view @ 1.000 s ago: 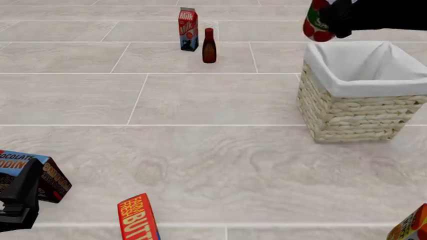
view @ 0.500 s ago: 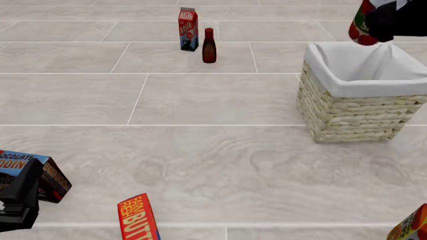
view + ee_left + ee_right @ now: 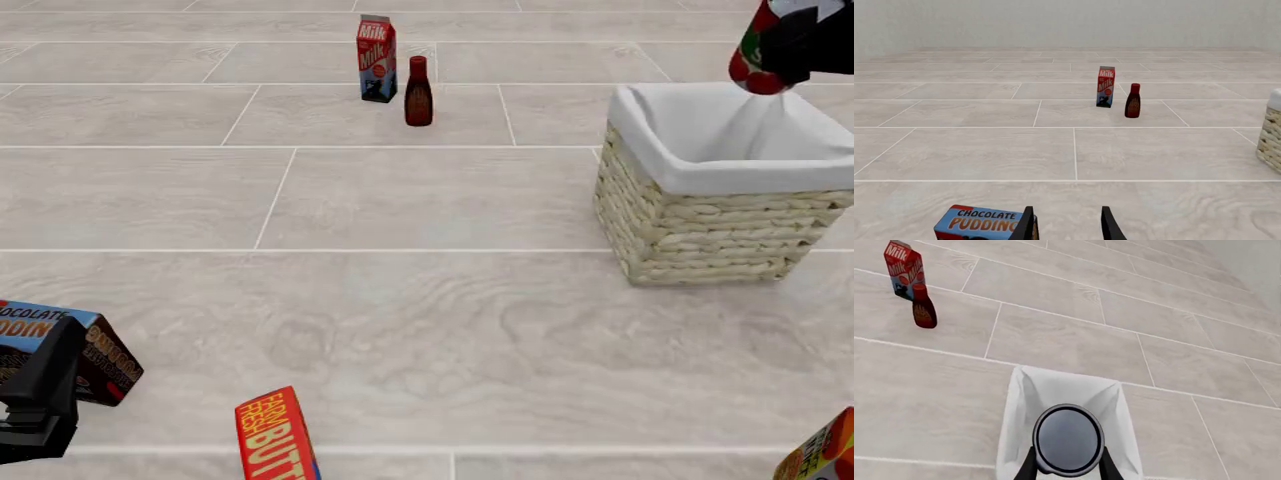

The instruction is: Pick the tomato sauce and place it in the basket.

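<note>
Tiled floor; tomato sauce point(image 3: 1068, 439) gripped in right pincer point(image 3: 1067, 467) over basket point(image 3: 1021, 410).

Milk carton point(image 3: 376, 58) beside dark red bottle point(image 3: 418, 92); pudding box point(image 3: 83, 347), butter box point(image 3: 276, 436) nearer.

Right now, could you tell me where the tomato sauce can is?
In the front view it is at the upper right, held by the right gripper above the basket: the tomato sauce hangs over the white lining.
</note>
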`<state>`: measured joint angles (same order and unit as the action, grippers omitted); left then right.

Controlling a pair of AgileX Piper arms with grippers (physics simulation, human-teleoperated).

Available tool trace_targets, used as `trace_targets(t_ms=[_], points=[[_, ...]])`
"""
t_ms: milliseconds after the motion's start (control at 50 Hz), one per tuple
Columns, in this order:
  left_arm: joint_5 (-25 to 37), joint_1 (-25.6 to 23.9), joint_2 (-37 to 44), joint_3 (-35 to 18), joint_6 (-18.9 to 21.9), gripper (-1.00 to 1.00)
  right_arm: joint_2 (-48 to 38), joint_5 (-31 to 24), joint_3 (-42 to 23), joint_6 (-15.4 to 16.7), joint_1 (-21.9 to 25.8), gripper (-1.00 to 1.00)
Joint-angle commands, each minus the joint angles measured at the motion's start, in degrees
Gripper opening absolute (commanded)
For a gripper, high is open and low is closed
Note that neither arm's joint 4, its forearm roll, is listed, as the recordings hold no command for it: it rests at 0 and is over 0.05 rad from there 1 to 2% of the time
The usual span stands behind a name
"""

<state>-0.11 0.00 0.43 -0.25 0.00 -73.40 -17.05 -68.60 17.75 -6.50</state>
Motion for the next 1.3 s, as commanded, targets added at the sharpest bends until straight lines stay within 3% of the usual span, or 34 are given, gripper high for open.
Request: trace_targets(t_ms=[20, 440, 1300], points=[[0.00, 0.00, 0.00, 0.00, 0.00, 1.00, -2.14, 0.56, -1.06, -2.17, -0.97, -1.00], [0.00, 0.00, 0.00, 0.00, 0.00, 1.00, -5.66, 1.99, -0.75, -2.26, -3.40, -1.00], [0.00, 0.00, 0.00, 0.00, 0.00, 1.00, -12.84, 5.93, 0.35, -0.67, -2.89, -1.00]])
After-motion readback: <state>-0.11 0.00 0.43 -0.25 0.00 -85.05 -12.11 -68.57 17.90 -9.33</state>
